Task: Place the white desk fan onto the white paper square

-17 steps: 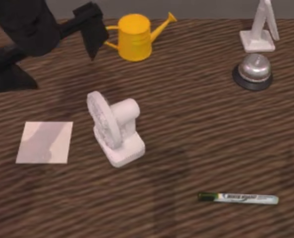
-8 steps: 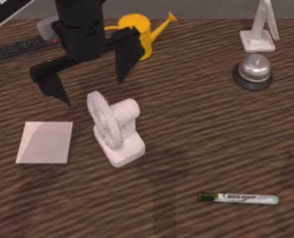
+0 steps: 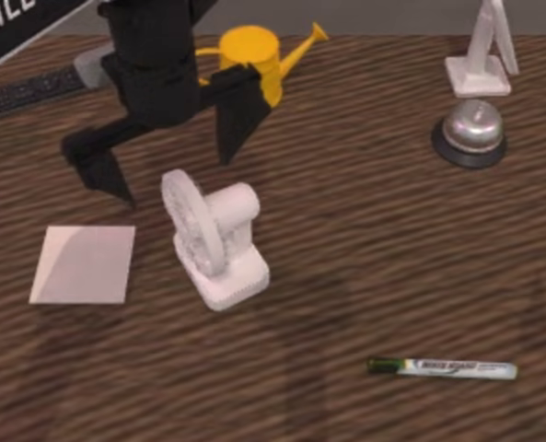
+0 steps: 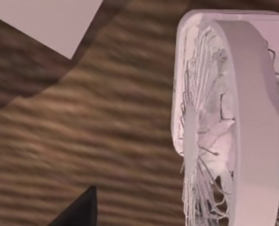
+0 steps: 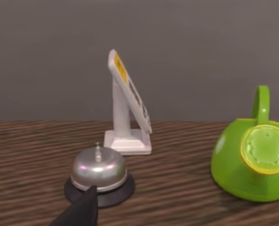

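The white desk fan (image 3: 213, 239) stands upright on the table left of centre, its round cage facing the left side. The white paper square (image 3: 84, 264) lies flat just left of the fan, with nothing on it. My left gripper (image 3: 169, 149) hangs open just behind the fan, one finger (image 3: 98, 168) behind the paper's side, the other (image 3: 236, 120) near the motor housing. The left wrist view shows the cage (image 4: 233, 122) close up, a paper corner (image 4: 50, 19) and one dark fingertip (image 4: 80, 212). My right gripper (image 5: 139, 221) is outside the top view, open and holding nothing.
A yellow watering can (image 3: 254, 66) stands behind the left gripper, a dark remote (image 3: 24, 92) at the back left. A silver bell (image 3: 471, 131) and tall white stand (image 3: 482, 55) sit at the back right. A marker (image 3: 443, 368) lies near the front. A green watering can (image 5: 252, 160) shows in the right wrist view.
My left gripper swung in from the back left corner to hang just behind the fan, fingers spread. The fan and paper have not moved.
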Robot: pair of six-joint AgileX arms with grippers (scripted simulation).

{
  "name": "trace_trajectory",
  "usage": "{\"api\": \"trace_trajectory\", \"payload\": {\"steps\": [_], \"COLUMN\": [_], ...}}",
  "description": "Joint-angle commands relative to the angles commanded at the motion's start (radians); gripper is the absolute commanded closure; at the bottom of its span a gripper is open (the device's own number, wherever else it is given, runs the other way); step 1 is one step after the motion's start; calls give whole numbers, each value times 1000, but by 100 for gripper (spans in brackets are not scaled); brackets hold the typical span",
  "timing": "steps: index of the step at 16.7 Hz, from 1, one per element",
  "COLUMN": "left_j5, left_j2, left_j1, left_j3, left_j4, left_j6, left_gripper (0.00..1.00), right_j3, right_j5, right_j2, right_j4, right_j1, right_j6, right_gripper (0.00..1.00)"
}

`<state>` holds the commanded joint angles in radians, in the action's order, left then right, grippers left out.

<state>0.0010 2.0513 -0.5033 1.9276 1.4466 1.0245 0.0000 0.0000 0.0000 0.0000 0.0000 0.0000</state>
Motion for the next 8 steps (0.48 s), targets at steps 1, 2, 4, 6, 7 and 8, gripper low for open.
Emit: {"api": "trace_trajectory", "payload": {"steps": [1, 2, 4, 6, 7, 8], "left_j5": [0, 0, 0, 0, 0, 0], "left_j2": [-3, -5, -9, -10, -10, -10], "left_j1": [0, 0, -1, -2, -2, -2], "left_j3": [-35, -71, -130, -150, -150, -150], "left_j4": [-31, -63, -118, -138, -138, -138], "left_j6": [0, 0, 1, 2, 2, 2], "left_gripper": [0, 0, 0, 0, 0, 0], "right_j3": [0, 0, 0, 0, 0, 0], "right_j5": [0, 0, 0, 0, 0, 0], "right_j2": [0, 0, 0, 0, 0, 0], "right_j4": [0, 0, 0, 0, 0, 0], "right_j1": [0, 0, 0, 0, 0, 0], "right_j6": [0, 0, 0, 0, 0, 0], "right_gripper": [0, 0, 0, 0, 0, 0]}}
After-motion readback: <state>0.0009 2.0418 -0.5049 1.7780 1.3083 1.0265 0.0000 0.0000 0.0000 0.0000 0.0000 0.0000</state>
